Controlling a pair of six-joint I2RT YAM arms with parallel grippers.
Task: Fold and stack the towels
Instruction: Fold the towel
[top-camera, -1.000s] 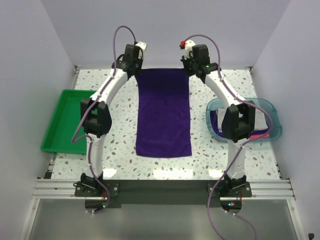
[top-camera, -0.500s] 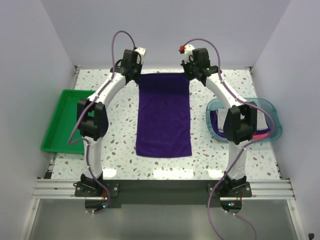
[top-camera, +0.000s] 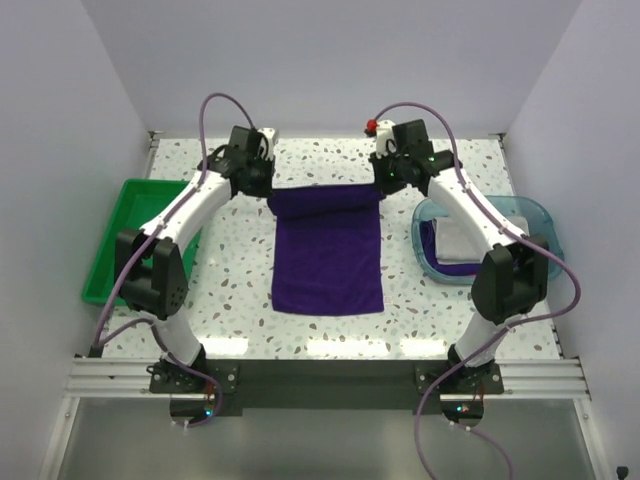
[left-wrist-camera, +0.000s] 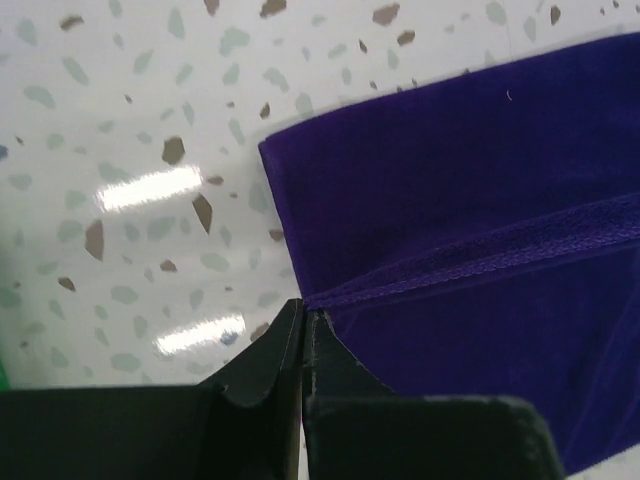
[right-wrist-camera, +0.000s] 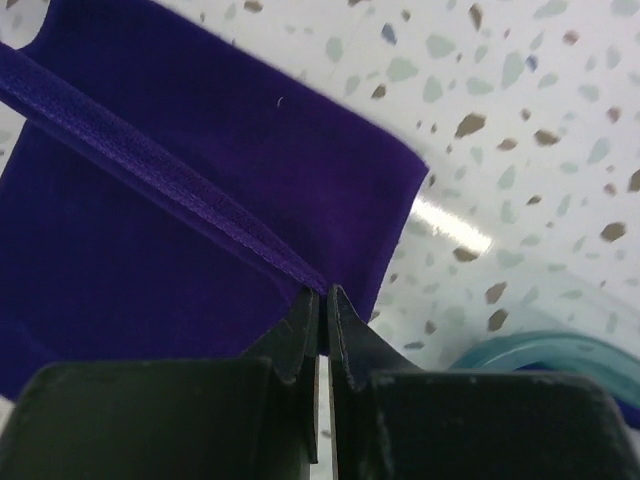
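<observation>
A dark purple towel (top-camera: 328, 250) lies lengthwise in the middle of the table. Its far end is lifted and folded over toward the near end. My left gripper (top-camera: 266, 190) is shut on the far left corner of that towel (left-wrist-camera: 480, 200). My right gripper (top-camera: 380, 188) is shut on the far right corner (right-wrist-camera: 180, 190). Both grippers hold the hem a little above the towel's lower layer. More towels, a pale grey-white one (top-camera: 462, 240) over a purple one, lie in the teal tray (top-camera: 535, 215) at the right.
A green plastic bin (top-camera: 105, 255) sits at the table's left edge. The teal tray also shows at the bottom right of the right wrist view (right-wrist-camera: 540, 355). White walls close in the table on three sides.
Both grippers have moved toward the near side with the towel's far corners, so the far end now folds over the rest. The towel looks shorter.
</observation>
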